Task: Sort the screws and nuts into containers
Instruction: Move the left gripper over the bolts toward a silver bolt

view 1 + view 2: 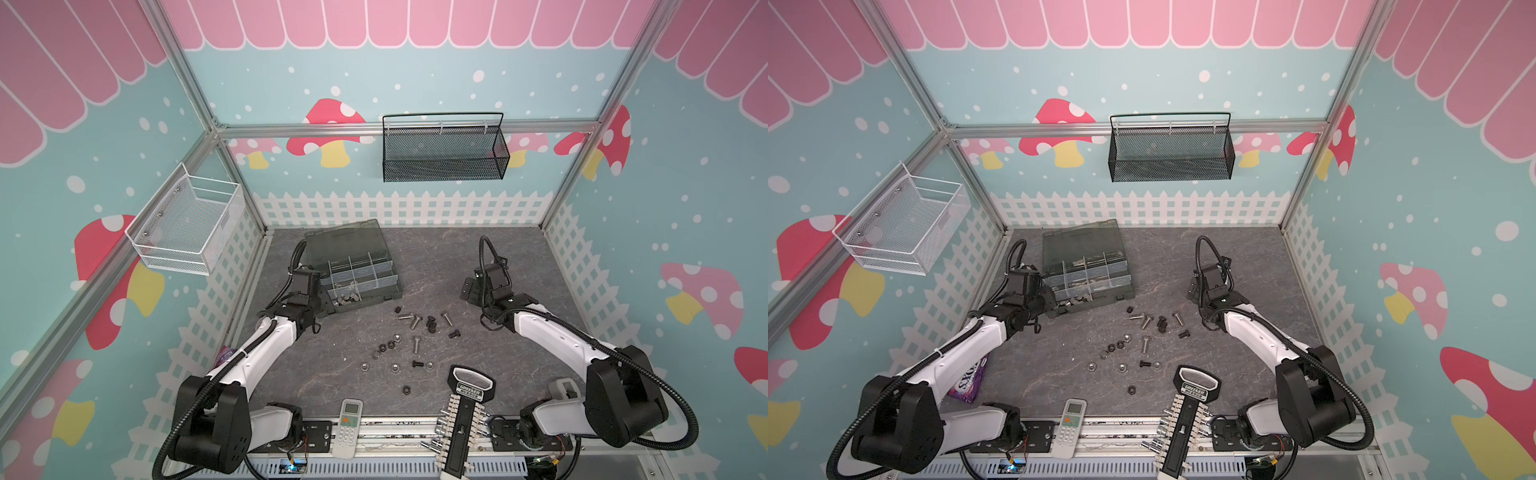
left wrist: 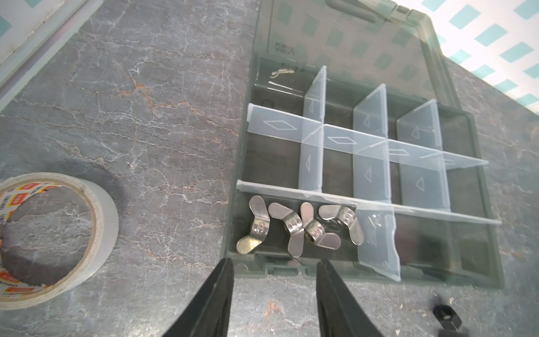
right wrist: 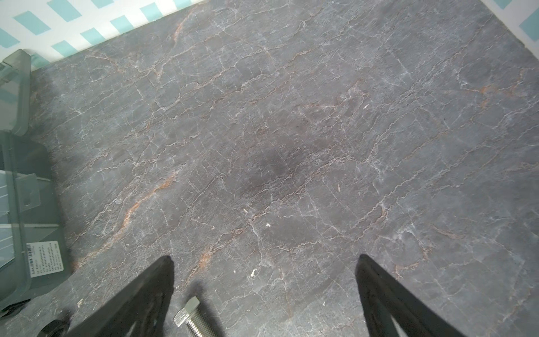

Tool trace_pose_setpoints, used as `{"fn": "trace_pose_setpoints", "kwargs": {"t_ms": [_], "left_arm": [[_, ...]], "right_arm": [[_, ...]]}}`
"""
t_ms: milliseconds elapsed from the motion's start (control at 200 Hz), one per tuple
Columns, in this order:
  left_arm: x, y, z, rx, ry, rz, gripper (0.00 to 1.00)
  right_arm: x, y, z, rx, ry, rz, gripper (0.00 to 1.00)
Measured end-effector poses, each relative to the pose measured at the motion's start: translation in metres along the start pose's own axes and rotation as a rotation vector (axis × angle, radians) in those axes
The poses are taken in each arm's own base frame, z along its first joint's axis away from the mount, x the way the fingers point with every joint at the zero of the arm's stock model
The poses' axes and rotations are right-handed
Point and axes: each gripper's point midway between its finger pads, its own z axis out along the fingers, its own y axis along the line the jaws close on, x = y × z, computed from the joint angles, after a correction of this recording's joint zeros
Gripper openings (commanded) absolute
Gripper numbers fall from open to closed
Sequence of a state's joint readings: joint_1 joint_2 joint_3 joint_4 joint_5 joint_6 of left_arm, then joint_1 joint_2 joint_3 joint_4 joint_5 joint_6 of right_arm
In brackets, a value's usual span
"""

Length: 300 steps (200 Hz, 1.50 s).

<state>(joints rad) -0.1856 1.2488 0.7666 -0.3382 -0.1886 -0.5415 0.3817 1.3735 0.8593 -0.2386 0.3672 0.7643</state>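
A white wire basket (image 1: 187,226) hangs on the left wall. Below it, the left gripper (image 2: 274,260) hovers at the near left corner of the organizer box (image 2: 482,186), its jaws spread with nothing between them. A tape roll (image 2: 102,216) lies flat on the surface (image 3: 291,131) beside the box. The box's smoky lid is open and tipped toward the back wall. Pale dividers split the containers (image 2: 271,163), and the corner one just beyond the jaws holds four silver wing nuts (image 2: 300,227).

Toward the middle, in front of the box, the screws (image 1: 417,344) and the nuts (image 1: 390,345) lie loose on the surface, silver and black mixed. A white remote (image 1: 349,428) and a black socket rack (image 1: 463,419) sit at the front edge. A black mesh basket (image 1: 444,153) hangs on the back wall.

On the right, the right gripper (image 3: 264,258) hangs low over the surface, its jaws spread wide and holding nothing. One silver screw (image 3: 189,316) lies just beside one of its fingers.
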Motion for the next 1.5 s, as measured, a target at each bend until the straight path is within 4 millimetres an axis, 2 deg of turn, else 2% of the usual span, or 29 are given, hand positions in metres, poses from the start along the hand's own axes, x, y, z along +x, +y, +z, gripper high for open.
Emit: {"fn": "trace_pose_setpoints", "kwargs": {"t_ms": [105,280,375,570,695,870,1031,1266,1501], "left_arm": [[0.005,-0.013,-0.005,0.03,-0.004,0.043,0.51],[0.031,-0.055,-0.014,0.131,0.029,0.153,0.5],[0.054,-0.079,-0.011,0.173,0.082,0.214,0.49],[0.117,-0.135,-0.004,0.274,0.241,0.359,0.44],[0.153,-0.162,-0.005,0.346,0.327,0.43,0.43],[0.197,-0.177,-0.013,0.42,0.434,0.521,0.41],[0.221,-0.19,-0.02,0.475,0.492,0.586,0.41],[0.239,-0.214,-0.027,0.526,0.52,0.665,0.4],[0.246,-0.214,-0.019,0.477,0.548,0.716,0.35]], "right_arm": [[-0.004,0.0,-0.004,-0.005,-0.016,0.006,0.98],[-0.006,-0.002,-0.006,0.0,-0.026,0.009,0.98],[-0.005,-0.003,-0.006,0.005,-0.024,0.007,0.98],[-0.004,-0.003,-0.006,0.006,-0.023,0.007,0.98],[-0.004,-0.004,-0.006,0.008,-0.024,0.006,0.98],[-0.003,-0.008,-0.009,0.014,-0.034,0.009,0.98],[-0.005,-0.009,-0.011,0.016,-0.041,0.011,0.98],[-0.003,-0.01,-0.01,0.018,-0.037,0.009,0.98],[-0.003,-0.01,-0.01,0.018,-0.037,0.009,0.98]]}}
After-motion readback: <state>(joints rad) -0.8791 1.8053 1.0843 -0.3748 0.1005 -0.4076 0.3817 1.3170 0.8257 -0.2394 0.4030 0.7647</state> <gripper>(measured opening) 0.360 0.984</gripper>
